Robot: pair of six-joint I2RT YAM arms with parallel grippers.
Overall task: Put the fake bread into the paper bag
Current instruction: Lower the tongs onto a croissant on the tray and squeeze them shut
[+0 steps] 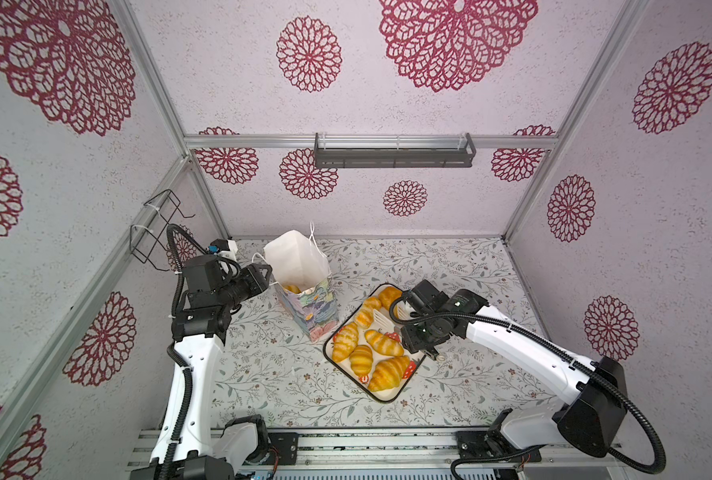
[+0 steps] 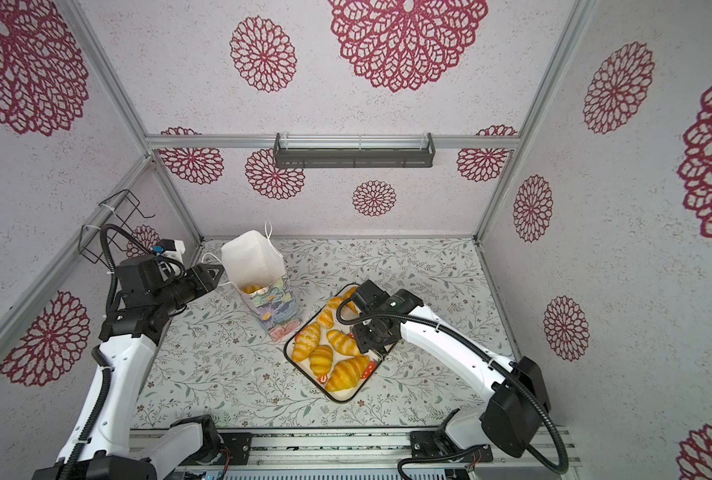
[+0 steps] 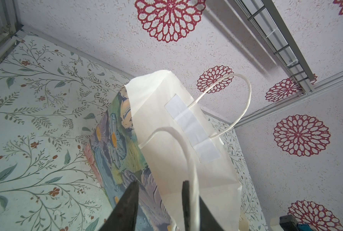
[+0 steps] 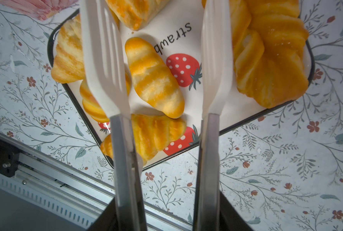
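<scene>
Tongs (image 4: pixel 104 66) pinched in our right claw (image 4: pixel 167 218) stand spread astride a small croissant (image 4: pixel 154 78) lying roughly lengthwise between them.

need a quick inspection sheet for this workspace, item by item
surface: floral-print table, with the bag and tray standing on it
job's things: paper bag upright and open, one fake bread visible inside; about seven more visible on the strawberry tray
clutter: nothing seen
grippers: left gripper has its fingers apart, at the bag's handle; right gripper holds tongs, which are open around a small croissant
cables: black conduit runs along both arms; one loop hangs above the tray by the right wrist
surroundings: wire basket on the left frame, grey shelf on the back wall
</scene>
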